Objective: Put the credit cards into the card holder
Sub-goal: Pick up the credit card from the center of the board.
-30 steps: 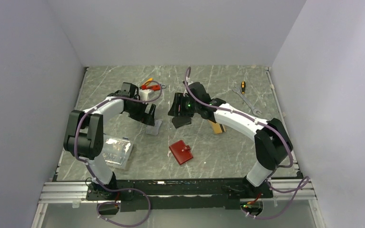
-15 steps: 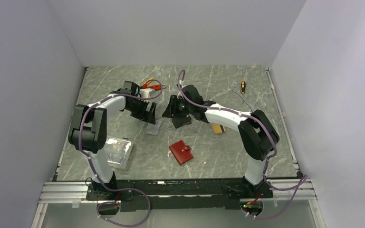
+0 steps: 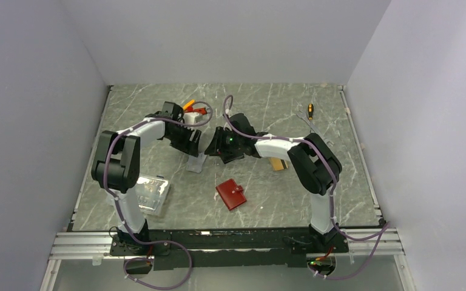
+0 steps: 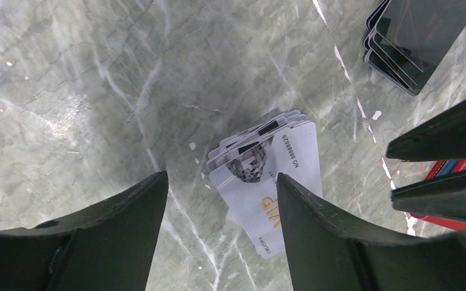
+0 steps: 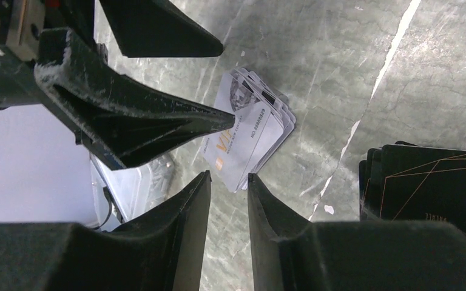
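My left gripper point(image 4: 219, 179) is spread, straddling the silver credit cards point(image 4: 261, 182), which lie flat and fanned. Right gripper point(image 5: 227, 182) is just right of them, fingers narrowly apart, pinching nothing. Containers: clear box point(image 3: 150, 194) near left, contents unclear; red card holder point(image 3: 231, 194) folded shut, nearer than both grippers.

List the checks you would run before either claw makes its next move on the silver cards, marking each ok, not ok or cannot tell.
1. Silver VIP cards lie in a flat, slightly fanned stack: ok.
2. Left claw open above them: ok.
3. Stack centred in that claw's opening: not ok, it sits to one side.
4. Right claw clear of the left claw: cannot tell, the two crowd close.
5. Black cards apart from the silver stack: ok.
6. Red card holder open to receive cards: not ok, it looks folded shut.
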